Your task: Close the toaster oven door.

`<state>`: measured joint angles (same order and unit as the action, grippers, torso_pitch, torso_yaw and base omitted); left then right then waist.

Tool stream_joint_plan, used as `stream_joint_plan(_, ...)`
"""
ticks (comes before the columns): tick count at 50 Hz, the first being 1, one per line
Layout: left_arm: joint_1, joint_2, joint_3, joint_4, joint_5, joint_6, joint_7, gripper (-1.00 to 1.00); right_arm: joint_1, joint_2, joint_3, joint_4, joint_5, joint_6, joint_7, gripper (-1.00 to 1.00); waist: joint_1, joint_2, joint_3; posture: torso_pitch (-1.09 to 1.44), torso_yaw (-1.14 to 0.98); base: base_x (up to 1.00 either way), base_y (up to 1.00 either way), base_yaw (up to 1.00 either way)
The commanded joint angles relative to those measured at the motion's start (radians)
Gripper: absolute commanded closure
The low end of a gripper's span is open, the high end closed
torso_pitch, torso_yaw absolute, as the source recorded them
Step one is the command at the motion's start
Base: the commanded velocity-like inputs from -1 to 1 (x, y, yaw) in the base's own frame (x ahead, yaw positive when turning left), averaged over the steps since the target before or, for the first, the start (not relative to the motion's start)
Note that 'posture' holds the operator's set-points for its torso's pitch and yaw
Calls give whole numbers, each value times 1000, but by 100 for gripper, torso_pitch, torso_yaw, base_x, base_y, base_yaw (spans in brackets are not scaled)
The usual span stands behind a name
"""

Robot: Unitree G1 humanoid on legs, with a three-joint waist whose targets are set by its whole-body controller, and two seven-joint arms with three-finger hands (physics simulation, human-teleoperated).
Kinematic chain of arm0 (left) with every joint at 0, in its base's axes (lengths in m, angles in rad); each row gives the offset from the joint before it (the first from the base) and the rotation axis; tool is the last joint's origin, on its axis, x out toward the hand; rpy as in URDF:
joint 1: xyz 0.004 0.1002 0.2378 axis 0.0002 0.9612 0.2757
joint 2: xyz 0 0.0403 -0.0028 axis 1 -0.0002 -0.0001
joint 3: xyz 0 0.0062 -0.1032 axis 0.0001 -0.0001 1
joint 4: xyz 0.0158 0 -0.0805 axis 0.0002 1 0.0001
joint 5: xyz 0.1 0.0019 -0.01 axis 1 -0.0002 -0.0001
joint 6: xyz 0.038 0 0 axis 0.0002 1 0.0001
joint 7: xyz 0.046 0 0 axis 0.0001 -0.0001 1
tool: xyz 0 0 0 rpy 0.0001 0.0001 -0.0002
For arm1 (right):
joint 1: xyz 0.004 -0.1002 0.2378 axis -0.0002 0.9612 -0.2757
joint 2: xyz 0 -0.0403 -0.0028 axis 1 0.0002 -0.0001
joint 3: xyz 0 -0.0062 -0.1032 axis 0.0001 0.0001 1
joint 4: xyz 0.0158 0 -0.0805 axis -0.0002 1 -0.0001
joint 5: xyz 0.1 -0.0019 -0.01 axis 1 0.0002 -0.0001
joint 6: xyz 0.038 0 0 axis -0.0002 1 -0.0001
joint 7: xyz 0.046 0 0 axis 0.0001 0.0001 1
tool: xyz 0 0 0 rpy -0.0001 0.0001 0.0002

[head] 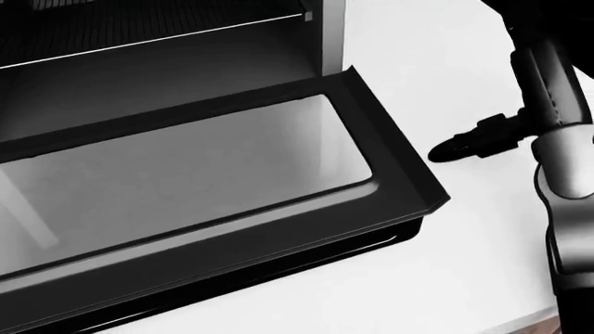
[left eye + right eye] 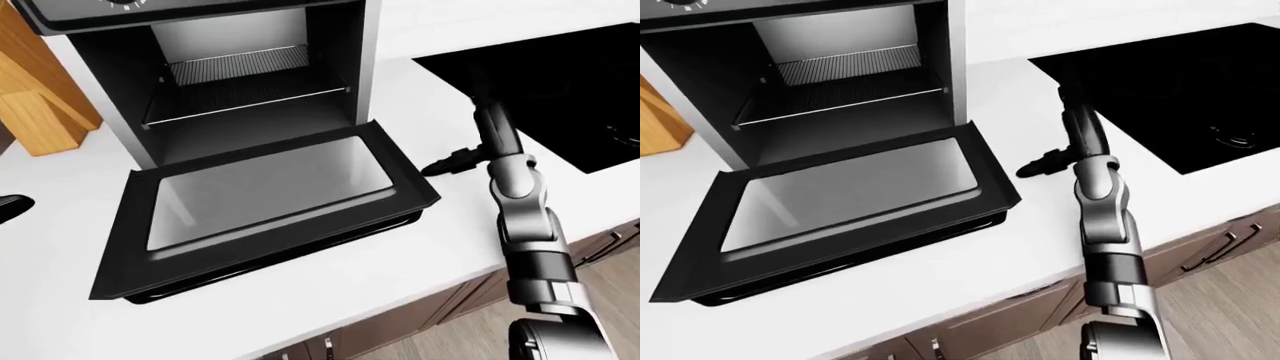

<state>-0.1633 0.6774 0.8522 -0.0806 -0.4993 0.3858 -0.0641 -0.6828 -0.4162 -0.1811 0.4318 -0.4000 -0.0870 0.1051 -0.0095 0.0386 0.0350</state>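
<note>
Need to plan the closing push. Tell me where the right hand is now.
In the left-eye view, the right hand hovers over the white counter, right of the open toaster oven door, left of the black cooktop.

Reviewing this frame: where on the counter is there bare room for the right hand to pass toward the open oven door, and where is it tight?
Bare white counter lies between the open toaster oven door and the black cooktop; the right hand hovers there, apart from the door. Another bare strip runs below the door, along the counter's edge. The left is tight: a wooden block stands beside the oven body.
</note>
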Motion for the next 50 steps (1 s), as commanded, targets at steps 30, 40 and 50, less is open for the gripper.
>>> stream_joint_plan(30, -11, 30, 24, -29, -8, -30, -2, -100, -24, 32, 8, -95, 95, 75, 56, -100, -3, 9, -20, 0, 0, 0, 0, 0)
stream_joint_plan(40, -10, 33, 27, -24, -10, -32, -4, -100, -1, 64, 27, -133, 88, 75, 102, -100, -5, 9, -21, 0, 0, 0, 0, 0)
stream_joint_plan(50, -11, 36, 28, -21, -13, -31, -3, -100, 23, 95, 35, -190, 108, 89, 166, -100, -5, 7, -23, 0, 0, 0, 0, 0)
